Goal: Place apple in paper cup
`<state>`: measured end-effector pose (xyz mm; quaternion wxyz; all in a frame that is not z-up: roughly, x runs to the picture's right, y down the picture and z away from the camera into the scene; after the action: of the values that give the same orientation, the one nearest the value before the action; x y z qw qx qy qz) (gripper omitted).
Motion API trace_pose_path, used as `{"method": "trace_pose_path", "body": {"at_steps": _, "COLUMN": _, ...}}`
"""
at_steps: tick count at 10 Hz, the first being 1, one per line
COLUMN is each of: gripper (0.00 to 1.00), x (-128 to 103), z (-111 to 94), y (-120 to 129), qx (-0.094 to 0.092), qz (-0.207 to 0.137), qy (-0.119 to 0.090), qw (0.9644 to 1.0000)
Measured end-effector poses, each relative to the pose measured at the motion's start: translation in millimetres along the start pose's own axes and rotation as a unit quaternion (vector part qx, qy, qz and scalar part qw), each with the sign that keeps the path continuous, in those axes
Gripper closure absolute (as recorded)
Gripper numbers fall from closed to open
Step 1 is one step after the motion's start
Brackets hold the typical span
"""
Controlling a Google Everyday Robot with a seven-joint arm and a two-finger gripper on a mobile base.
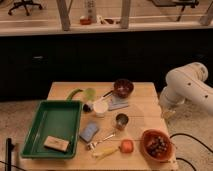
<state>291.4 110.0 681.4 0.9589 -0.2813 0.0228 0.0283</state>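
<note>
The apple (126, 145) is a small orange-red fruit lying on the wooden table (145, 107) near the front edge, between a yellow elongated item and a reddish-brown bowl. The paper cup (100, 108) is a small white cup standing upright near the table's middle. My gripper (167, 113) hangs at the end of the white arm (187, 86) over the table's right edge. It is well right of the cup and behind and to the right of the apple, touching neither.
A shiny metal cup (121, 121) stands between the paper cup and the apple. A reddish-brown bowl of dark pieces (156, 144) sits front right, and a dark bowl (123, 87) at the back. A green tray (50, 125) holding a block fills the left. A blue sponge (89, 131), a fork (100, 140) and the yellow item (106, 151) lie in front.
</note>
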Motion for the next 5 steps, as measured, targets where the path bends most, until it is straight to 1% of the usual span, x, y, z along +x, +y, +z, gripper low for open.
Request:
{"method": "trace_pose_path", "body": {"at_steps": 1, "gripper": 0.25, "x": 0.0, "z": 0.0, "y": 0.0, "qx": 0.000, "qz": 0.000, "qy": 0.000, "qw": 1.0000}}
{"method": "trace_pose_path", "body": {"at_steps": 2, "gripper": 0.20, "x": 0.0, "z": 0.0, "y": 0.0, "qx": 0.000, "qz": 0.000, "qy": 0.000, "qw": 1.0000}}
{"method": "trace_pose_path", "body": {"at_steps": 5, "gripper": 0.20, "x": 0.0, "z": 0.0, "y": 0.0, "qx": 0.000, "qz": 0.000, "qy": 0.000, "qw": 1.0000}}
